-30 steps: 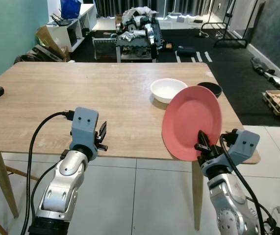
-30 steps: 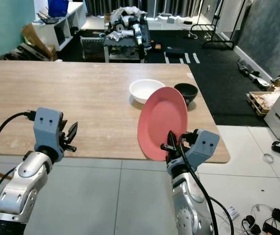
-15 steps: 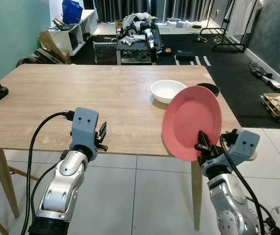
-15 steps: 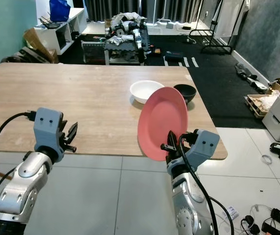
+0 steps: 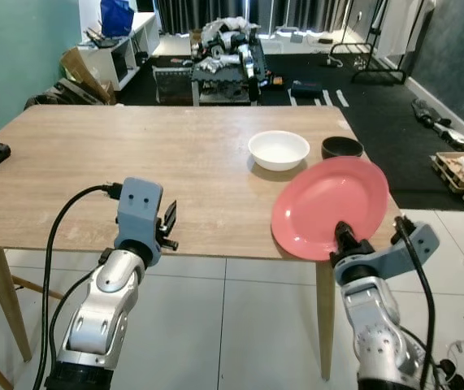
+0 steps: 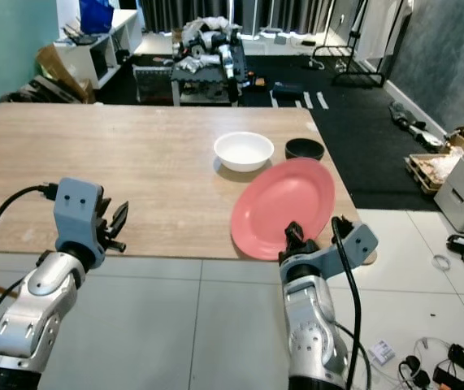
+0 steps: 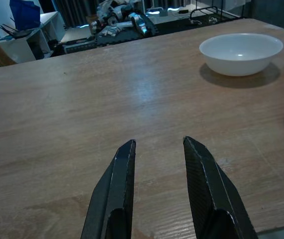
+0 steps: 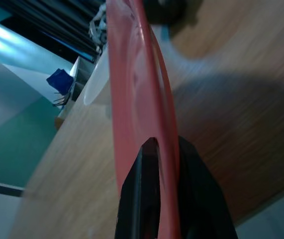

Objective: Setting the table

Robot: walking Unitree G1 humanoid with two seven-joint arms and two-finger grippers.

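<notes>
On table (image 5: 134, 154): white bowl (image 5: 279, 149) (empty)

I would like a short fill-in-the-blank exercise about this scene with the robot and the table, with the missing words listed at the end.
1. The right gripper is shut on the rim of a ____ plate.
2. The bowl nearest the plate is ____ in colour.
3. The left gripper hovers over the wooden table with its fingers ____.
4. Right of the white bowl stands a ____ bowl.

Missing words: pink; white; open; black

Right tool (image 5: 344, 236) clamped, wrist rolled; left tool (image 7: 157, 164) still, fingers parted.
</notes>
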